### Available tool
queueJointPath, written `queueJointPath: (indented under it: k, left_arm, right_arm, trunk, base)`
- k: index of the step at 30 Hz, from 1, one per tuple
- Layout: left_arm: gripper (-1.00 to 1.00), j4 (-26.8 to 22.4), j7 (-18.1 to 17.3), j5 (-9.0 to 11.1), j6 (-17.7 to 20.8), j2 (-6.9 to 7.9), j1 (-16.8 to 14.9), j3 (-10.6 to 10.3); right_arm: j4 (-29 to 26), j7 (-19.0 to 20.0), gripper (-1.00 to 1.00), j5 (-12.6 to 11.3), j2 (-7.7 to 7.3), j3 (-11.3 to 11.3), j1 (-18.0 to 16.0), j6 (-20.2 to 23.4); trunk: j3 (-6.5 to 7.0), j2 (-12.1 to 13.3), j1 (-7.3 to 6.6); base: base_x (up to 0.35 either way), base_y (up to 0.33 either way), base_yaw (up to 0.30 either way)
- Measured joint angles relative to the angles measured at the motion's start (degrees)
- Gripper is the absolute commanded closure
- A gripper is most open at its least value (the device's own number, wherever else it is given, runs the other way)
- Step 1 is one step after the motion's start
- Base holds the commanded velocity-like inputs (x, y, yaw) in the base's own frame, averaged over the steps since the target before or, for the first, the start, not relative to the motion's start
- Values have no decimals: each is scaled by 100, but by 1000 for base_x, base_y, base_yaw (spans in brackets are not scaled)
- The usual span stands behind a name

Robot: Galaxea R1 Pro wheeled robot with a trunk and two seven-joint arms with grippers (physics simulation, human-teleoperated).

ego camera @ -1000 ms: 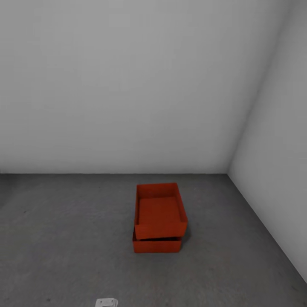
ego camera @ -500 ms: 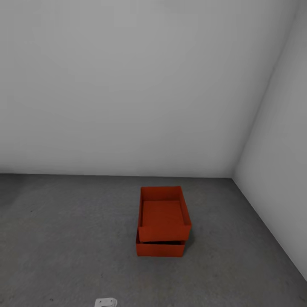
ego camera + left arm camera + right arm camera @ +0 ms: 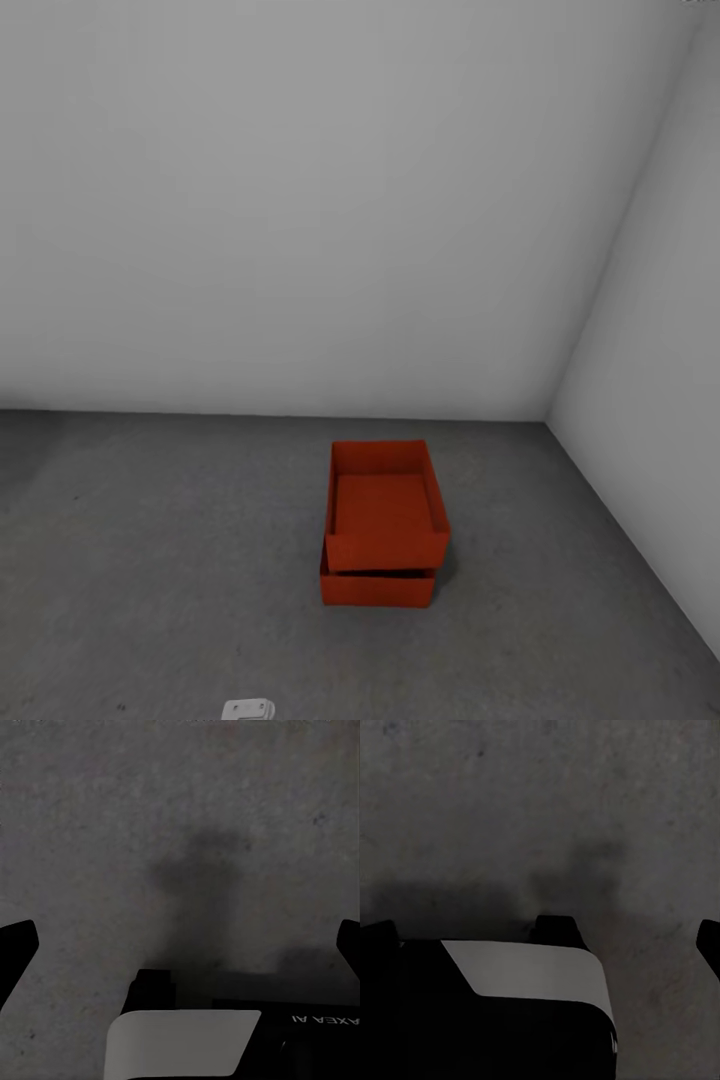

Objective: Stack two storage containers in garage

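From the head camera I look down into a corner of the garage, where two plain white-grey walls (image 3: 300,200) meet at the right and the dark grey concrete floor (image 3: 150,560) spreads out in front of me. Both storage containers sit on that floor a little right of centre, well short of the back wall and apart from the side wall. The lower container (image 3: 376,588) rests flat on the concrete, and only its front wall and a sliver of rim show beneath the other. The upper container (image 3: 385,508) sits on top of it, open side up, its orange-red inside bare; it is turned slightly against the one below, so its front right corner overhangs a little. A small white part of my own body (image 3: 247,710) pokes in at the bottom edge of that view. On the left wrist camera I see the left gripper (image 3: 180,945) pointing at rough concrete with its own shadow beneath; its two dark fingertips (image 3: 15,949) stand at opposite edges of the picture, so the jaws are spread wide with nothing between them. The right gripper (image 3: 547,937) on its wrist camera reads the same: fingertips (image 3: 709,941) far apart at the edges, jaws wide and holding nothing, concrete below, with the robot's black-and-white base (image 3: 525,979) in view.
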Motion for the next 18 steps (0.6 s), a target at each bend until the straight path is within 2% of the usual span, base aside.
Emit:
queueJointPath:
  k: [18]
  left_arm:
    - [-100, 0, 0, 0, 0, 1, 0, 0]
  right_arm:
    - [0, 2, -100, 0, -23, -7, -2, -8]
  trunk:
    - [154, 0, 0]
  base:
    - [0, 0, 0]
